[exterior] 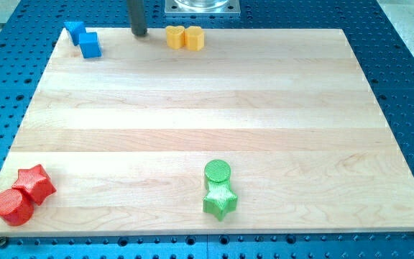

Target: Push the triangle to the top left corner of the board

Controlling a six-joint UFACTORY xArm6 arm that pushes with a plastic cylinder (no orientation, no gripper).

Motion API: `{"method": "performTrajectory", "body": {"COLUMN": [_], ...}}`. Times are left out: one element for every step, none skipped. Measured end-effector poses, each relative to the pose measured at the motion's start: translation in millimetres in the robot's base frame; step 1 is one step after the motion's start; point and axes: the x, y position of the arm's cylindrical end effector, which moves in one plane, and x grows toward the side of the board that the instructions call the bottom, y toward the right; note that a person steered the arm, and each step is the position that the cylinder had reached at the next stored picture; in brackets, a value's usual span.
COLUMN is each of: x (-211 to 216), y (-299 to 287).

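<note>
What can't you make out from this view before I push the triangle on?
- Rod above my tip: cut off by the view's top edge.
- Two yellow blocks: shapes too small to tell.

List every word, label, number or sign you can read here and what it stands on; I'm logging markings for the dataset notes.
None: no readable text shows anywhere in the camera view.
The wooden board is bare.
The blue blocks, yellow blocks, red blocks and green blocks carry no markings.
My tip and the metal plate at the view's top show none either.
</note>
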Motion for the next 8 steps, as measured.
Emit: {"method": "performTrajectory", "body": {"x": [-0.2, 0.5, 0.3, 0.1, -0.3, 0.4, -0.4, -0.4], "y": [-23.6, -42.3, -55.8, -53.6, -52.2, -52.4, -59.3, -73.7]}}
